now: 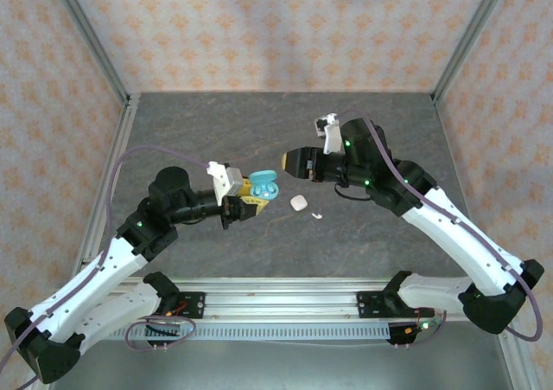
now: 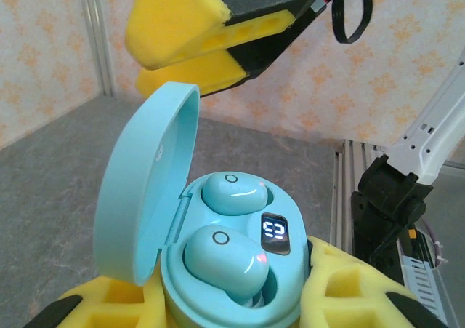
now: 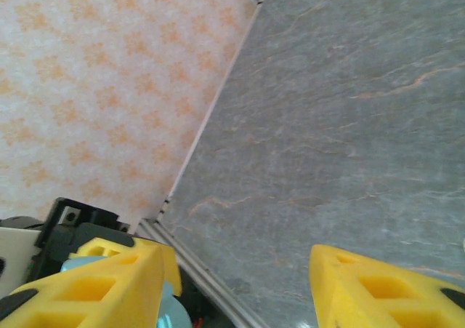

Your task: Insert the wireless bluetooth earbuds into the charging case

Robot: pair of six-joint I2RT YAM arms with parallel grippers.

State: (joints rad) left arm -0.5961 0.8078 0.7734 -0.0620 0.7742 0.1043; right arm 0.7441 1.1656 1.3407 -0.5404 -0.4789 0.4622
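The teal case (image 1: pixel 264 185), clamped by the left gripper (image 1: pixel 246 202), could be knocked askew by the spread, empty right gripper (image 1: pixel 289 161) beside it.

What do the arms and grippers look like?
White link shells and black joints on the left arm and right arm, a purple cable looping along each. The left gripper and right gripper: black bodies, white camera mounts, yellow foam pads with cut-out slots.

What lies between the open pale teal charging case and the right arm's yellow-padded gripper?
Nothing: top view shows bare grey table between the teal case and the right gripper.
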